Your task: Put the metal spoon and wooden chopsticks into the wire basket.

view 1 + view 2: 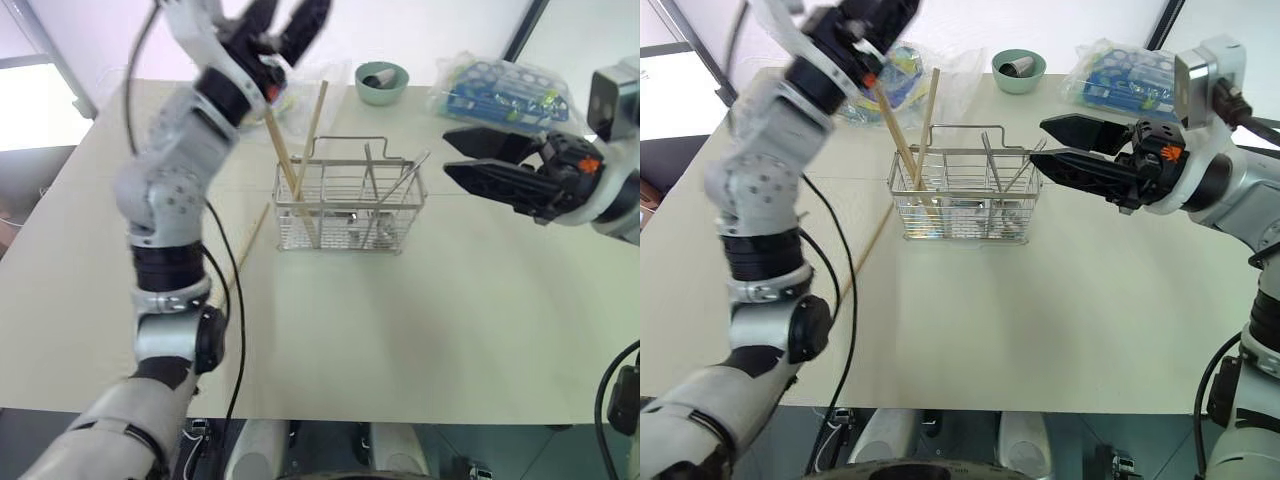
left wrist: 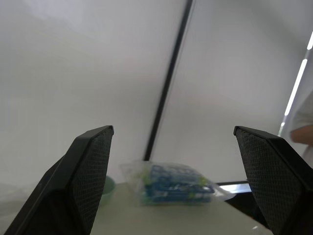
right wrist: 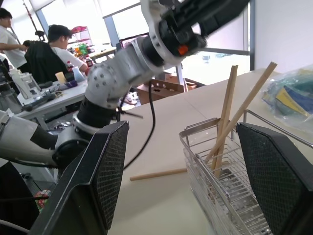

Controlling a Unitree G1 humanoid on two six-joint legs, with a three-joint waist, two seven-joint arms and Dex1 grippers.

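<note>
The wire basket (image 1: 350, 196) stands on the table's far middle. Two wooden chopsticks (image 1: 316, 120) lean upright in its left end, and a third chopstick (image 1: 250, 238) lies flat on the table just left of it. Two thin metal handles (image 1: 372, 185) lean in the basket's right half; I cannot tell which is the metal spoon. My left gripper (image 1: 283, 20) is open, raised well above the chopsticks and pointing forward and slightly up, holding nothing. My right gripper (image 1: 447, 153) is open beside the basket's right end, pointing at it, with nothing between its fingers.
A green bowl (image 1: 382, 82) sits behind the basket. A clear bag of blue items (image 1: 505, 90) lies at the back right, and another bag (image 1: 902, 68) at the back left. People (image 3: 49, 44) sit at desks beyond the table. Bare tabletop (image 1: 400, 330) stretches toward me.
</note>
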